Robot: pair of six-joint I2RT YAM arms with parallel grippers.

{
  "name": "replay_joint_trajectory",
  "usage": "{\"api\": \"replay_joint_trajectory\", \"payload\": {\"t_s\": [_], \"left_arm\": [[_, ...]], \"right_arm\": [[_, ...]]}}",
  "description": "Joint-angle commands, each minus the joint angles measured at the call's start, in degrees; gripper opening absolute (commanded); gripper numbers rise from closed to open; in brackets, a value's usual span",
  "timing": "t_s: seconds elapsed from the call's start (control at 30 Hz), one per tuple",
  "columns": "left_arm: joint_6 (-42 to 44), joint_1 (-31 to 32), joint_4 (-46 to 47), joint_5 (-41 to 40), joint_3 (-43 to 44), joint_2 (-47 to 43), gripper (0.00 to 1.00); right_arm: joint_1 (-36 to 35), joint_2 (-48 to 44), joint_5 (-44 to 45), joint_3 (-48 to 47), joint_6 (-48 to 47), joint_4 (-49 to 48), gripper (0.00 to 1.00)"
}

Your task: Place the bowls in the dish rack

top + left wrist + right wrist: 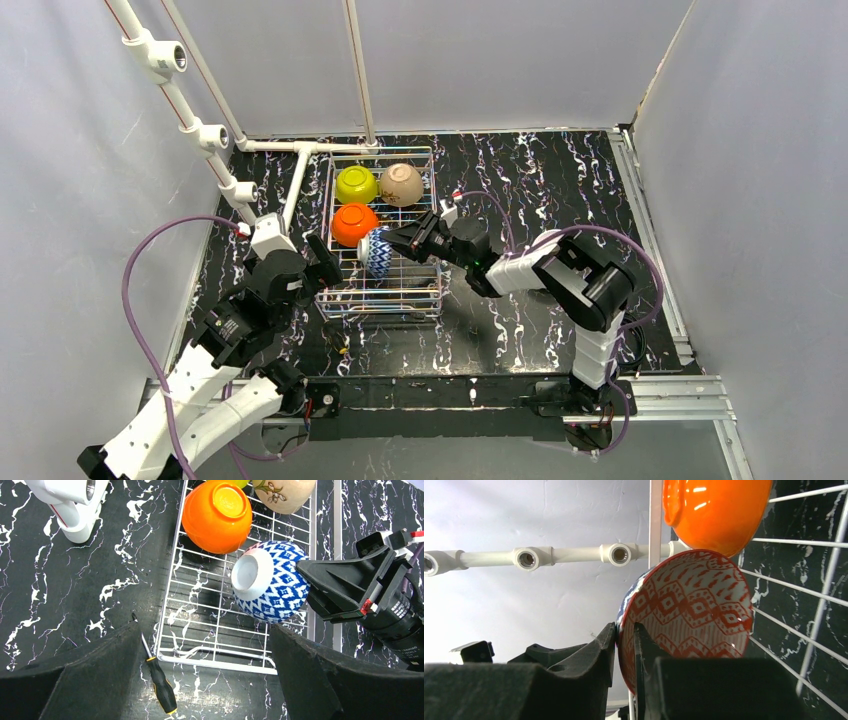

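Observation:
The wire dish rack (405, 292) holds a lime-yellow bowl (355, 184) and a beige bowl (402, 184) at its far end, with an orange bowl (354, 224) in front of them. A blue-and-white bowl (378, 252), red-patterned inside (689, 610), stands on its side in the rack beside the orange bowl (714, 510). My right gripper (625, 627) is slightly open around its rim, one finger outside and one inside. My left gripper (205, 630) hangs open above the rack's near left corner (215, 656), holding nothing. The blue-and-white bowl (272, 582) shows its white foot there.
A black-and-yellow screwdriver (159, 680) lies on the marbled black table just outside the rack's near left corner. A white pipe frame (300, 150) runs along the rack's far left side. Grey walls close in the table.

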State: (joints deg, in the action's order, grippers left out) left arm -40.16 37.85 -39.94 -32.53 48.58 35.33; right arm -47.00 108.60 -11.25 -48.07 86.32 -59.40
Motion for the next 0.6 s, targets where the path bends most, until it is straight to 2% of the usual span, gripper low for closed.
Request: {"api": "replay_joint_trajectory", "payload": {"t_s": [0.0,0.37,0.57], "left_arm": [[0.26,0.2,-0.56,-1.46,0.47,0.31,0.98],[0.35,0.21,-0.66,-1.47,0.63,0.71,0.98],[0.26,0.21,-0.62,-1.33,0.56,0.66,0.98]], "right_arm": [[-0.46,0.3,1.69,4.1,-5.59,17.45,0.25],[-0.37,-4.6,4.39,4.86,-8.5,22.75,0.29],[-0.28,-9.46,7.64,3.06,-12.6,29.95,0.43]]}}
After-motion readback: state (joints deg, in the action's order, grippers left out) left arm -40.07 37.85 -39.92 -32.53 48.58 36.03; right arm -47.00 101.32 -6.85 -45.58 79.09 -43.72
